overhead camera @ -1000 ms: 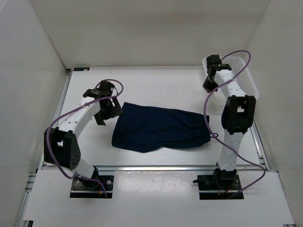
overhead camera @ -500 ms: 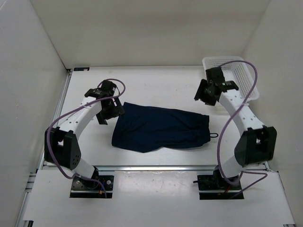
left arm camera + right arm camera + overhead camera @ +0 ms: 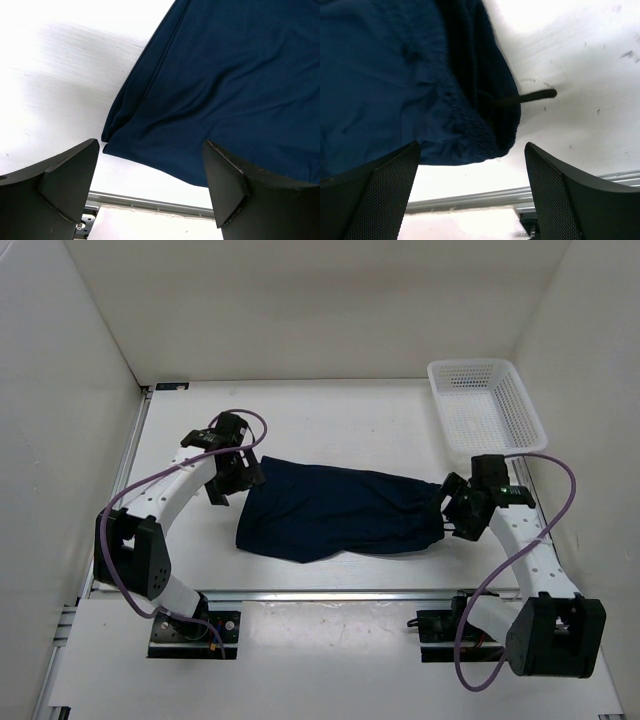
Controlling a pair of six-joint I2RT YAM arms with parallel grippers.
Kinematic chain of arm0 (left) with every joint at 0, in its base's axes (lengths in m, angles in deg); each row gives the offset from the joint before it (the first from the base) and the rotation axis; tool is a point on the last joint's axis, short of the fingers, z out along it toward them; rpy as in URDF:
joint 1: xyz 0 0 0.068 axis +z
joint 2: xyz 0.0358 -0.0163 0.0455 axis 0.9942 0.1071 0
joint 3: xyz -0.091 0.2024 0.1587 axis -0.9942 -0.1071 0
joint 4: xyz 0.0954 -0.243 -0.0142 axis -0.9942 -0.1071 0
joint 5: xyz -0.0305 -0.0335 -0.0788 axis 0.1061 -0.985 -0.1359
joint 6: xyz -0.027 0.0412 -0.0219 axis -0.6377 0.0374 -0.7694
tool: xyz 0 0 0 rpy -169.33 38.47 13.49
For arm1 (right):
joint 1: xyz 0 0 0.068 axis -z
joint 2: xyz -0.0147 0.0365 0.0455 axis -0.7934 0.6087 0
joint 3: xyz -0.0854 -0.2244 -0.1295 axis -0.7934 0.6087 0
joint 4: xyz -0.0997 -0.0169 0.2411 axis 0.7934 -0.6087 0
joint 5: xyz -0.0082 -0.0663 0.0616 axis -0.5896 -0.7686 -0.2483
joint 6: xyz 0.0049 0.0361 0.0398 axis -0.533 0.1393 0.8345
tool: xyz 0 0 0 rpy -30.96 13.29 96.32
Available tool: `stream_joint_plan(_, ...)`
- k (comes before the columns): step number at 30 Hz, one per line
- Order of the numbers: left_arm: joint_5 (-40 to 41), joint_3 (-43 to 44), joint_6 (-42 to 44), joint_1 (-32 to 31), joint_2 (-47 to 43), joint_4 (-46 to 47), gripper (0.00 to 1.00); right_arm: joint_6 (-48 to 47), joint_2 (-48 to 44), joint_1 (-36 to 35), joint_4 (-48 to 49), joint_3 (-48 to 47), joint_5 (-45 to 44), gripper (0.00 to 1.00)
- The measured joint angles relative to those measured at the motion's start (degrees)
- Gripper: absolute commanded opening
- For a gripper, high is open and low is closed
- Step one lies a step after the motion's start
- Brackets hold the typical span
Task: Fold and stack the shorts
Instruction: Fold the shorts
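The shorts (image 3: 335, 512) lie flat mid-table (image 3: 330, 420), waistband end to the right. Left hand (image 3: 235, 480) hovers at the left hem, fingers spread wide. Right hand (image 3: 450, 512) hangs over the waistband corner (drawstring (image 3: 530, 96) poking out), spread too, gripping nothing. A white basket (image 3: 487, 405) sits far right.

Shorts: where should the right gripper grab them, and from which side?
Pinch the shorts at the near corner of the waistband end, coming down from above on the right side. That edge is thick and bunched, with the drawstring poking out, and the right gripper hangs open right over it. The flat middle probably offers less to pinch.
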Motion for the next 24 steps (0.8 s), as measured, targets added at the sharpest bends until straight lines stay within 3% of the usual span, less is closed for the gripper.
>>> stream_joint_plan(9,-0.15,-1.09,0.61,-0.26,-0.66,0.2,0.94,1.36,4.26,5.22,6.51,7.87,7.34,0.87)
stream_joint_plan(16,-0.15,-1.31,0.66,-0.24,-0.68,0.2,0.94,3.56,11.54,5.27,16.72,11.91,10.43,0.76)
stream_joint_plan(20,-1.49,-1.36,0.92,0.98,-0.83,0.24,0.93,4.68,14.56,5.29,22.32,11.43,11.41,0.52)
stream_joint_plan(21,-2.03,-1.36,1.07,1.7,-0.92,0.26,0.93,4.72,15.32,5.31,23.67,11.3,11.5,0.32)
stream_joint_plan(24,-3.85,-1.36,1.57,4.39,-1.05,0.7,0.88,4.61,17.4,5.29,25.68,10.47,11.06,0.0)
